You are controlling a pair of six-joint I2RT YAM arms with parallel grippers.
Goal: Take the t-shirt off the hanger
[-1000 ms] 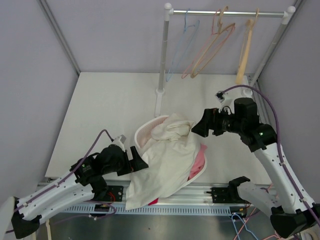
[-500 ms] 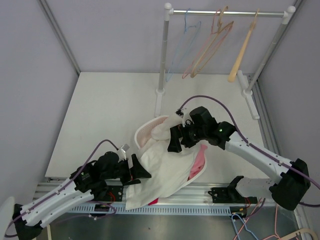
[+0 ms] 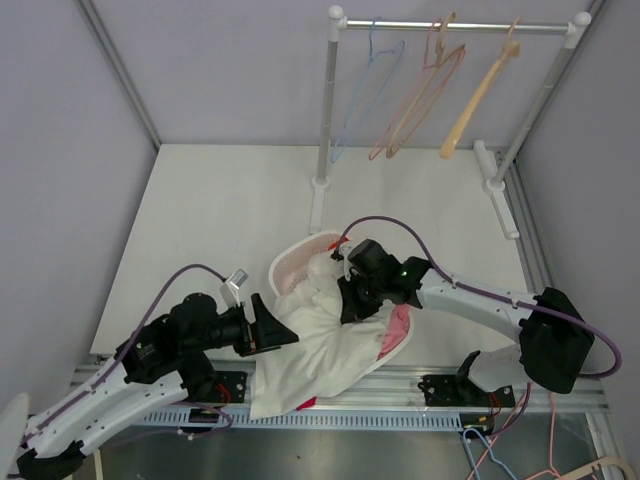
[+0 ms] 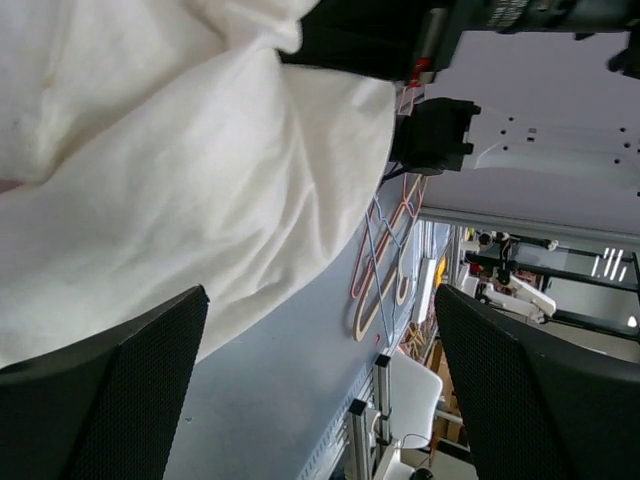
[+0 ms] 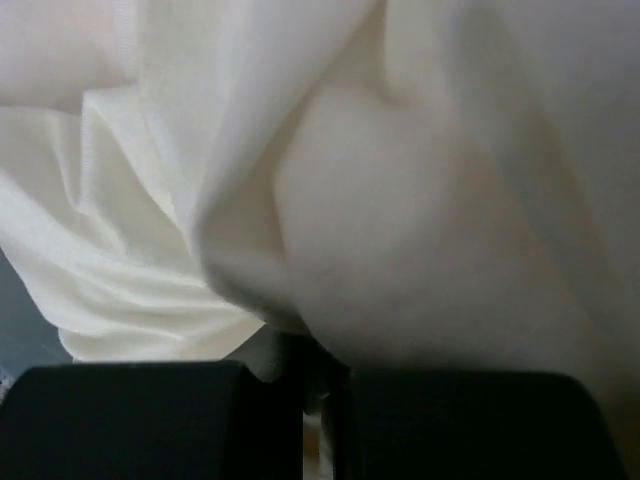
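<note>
A cream t-shirt (image 3: 322, 340) lies bunched over a pink-and-white basket (image 3: 290, 262) and spills to the table's near edge. Its hanger hangs empty on the rack. My right gripper (image 3: 350, 298) presses into the upper folds, shut on the t-shirt; in the right wrist view the fabric (image 5: 400, 200) fills the picture and a pinch of it sits between the closed jaws (image 5: 318, 385). My left gripper (image 3: 285, 338) stands open at the shirt's left edge. In the left wrist view the cloth (image 4: 180, 150) lies ahead of the spread fingers (image 4: 322, 295), with nothing between them.
A clothes rack (image 3: 455, 27) at the back carries a blue hanger (image 3: 360, 90), a pink hanger (image 3: 415, 100) and a wooden hanger (image 3: 478, 95). Its post (image 3: 325, 120) stands just behind the basket. More hangers (image 3: 480, 445) lie below the near right edge.
My right arm swung in from the right, came down onto the shirt and shut on its fabric. The left gripper shifted slightly at the shirt's edge. The wooden hanger is swinging.
</note>
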